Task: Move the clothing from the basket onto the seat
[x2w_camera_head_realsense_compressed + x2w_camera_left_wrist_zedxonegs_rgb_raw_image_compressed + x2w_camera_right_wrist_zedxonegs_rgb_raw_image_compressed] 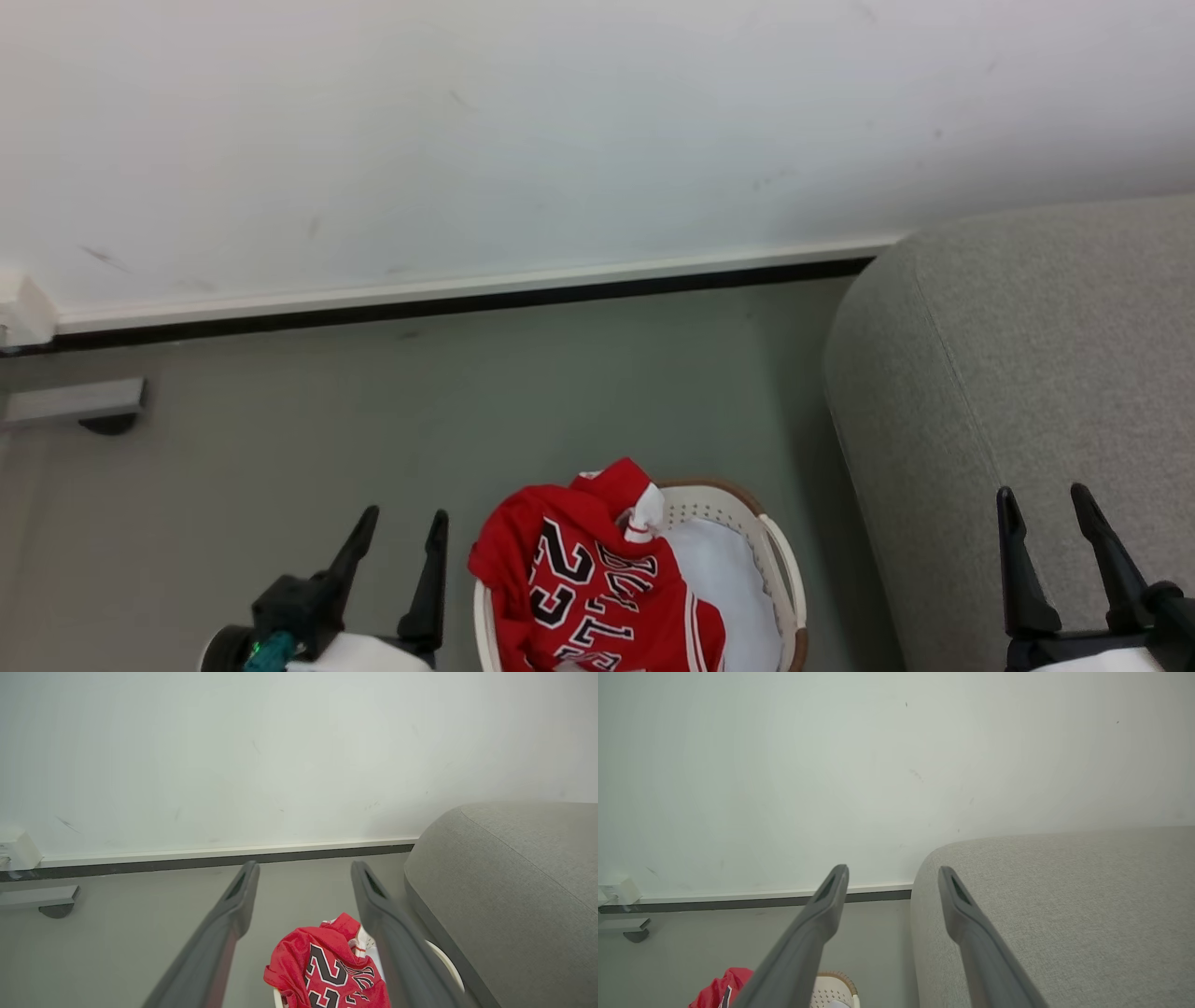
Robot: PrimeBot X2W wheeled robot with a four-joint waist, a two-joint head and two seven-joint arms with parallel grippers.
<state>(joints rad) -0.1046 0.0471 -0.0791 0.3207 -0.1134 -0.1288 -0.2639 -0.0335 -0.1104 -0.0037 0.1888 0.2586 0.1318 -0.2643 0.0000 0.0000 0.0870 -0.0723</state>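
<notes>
Head view: left gripper (405,511), 2 fingers standing apart, empty. The clothing (588,569) is lying heaped in the basket (786,569), just right of those jaws. Right gripper (1041,488), jaws likewise apart and empty, is showing against the seat (1027,355).
Left wrist view: clothing is sitting low between the jaws.
Right wrist view: seat is lying behind the right-hand finger.

The red jersey (523,551) bears the number 23; other lettering reads BULLS.
</notes>
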